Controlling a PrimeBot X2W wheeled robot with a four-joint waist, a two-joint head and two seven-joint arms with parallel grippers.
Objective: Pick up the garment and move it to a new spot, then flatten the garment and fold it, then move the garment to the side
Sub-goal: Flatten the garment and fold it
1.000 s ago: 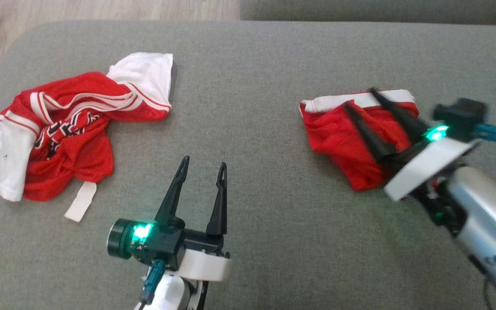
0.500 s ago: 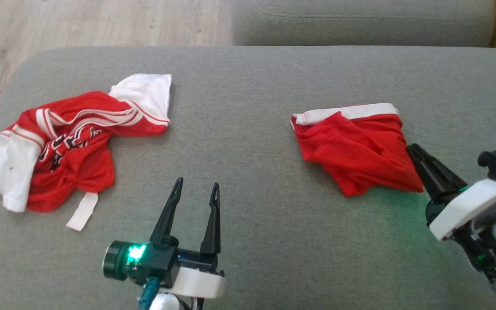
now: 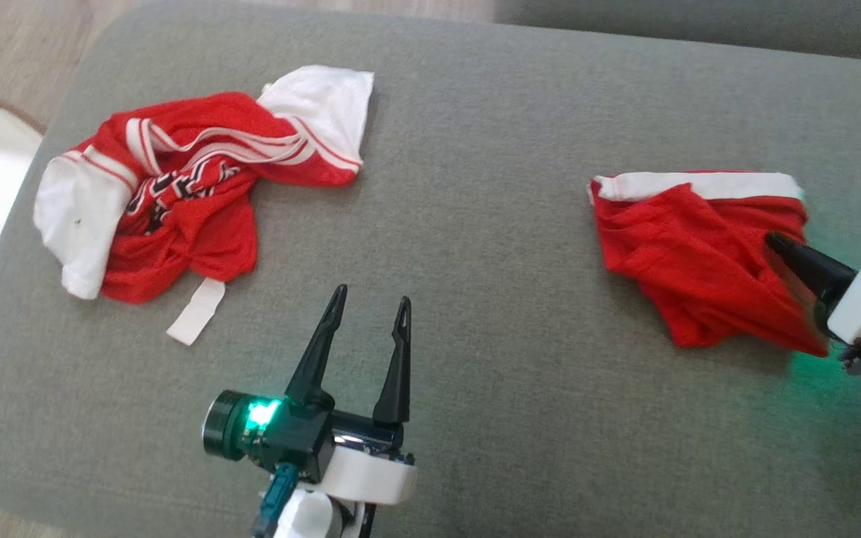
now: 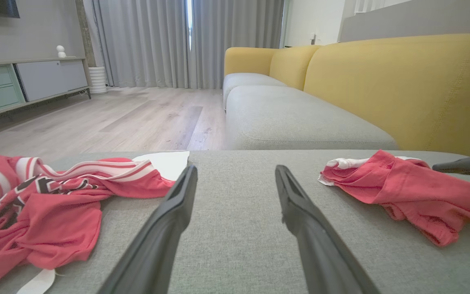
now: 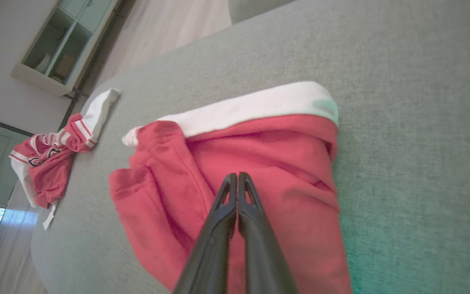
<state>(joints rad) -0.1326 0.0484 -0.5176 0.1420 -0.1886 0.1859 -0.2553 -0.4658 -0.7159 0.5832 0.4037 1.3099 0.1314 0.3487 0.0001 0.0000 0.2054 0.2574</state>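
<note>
A grey ottoman [image 3: 475, 224] stands on pale wood floor [image 4: 137, 118] near a yellow sofa [image 4: 402, 81]. The red shorts [image 3: 692, 261] lie at its right, a red jersey [image 3: 176, 194] at its left. The right end effector [image 5: 237, 174] is clenched empty over the shorts; the left end effector [image 3: 372, 294] is released

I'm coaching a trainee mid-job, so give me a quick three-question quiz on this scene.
1. How many garments lie on the grey cushion?
2. True or false: the left hand is shut.
3. The right hand has its closed tips over: A bare cushion, B the red shorts, C the floor.
Key: 1 two, the jersey and the shorts; 2 false; 3 B.
</note>
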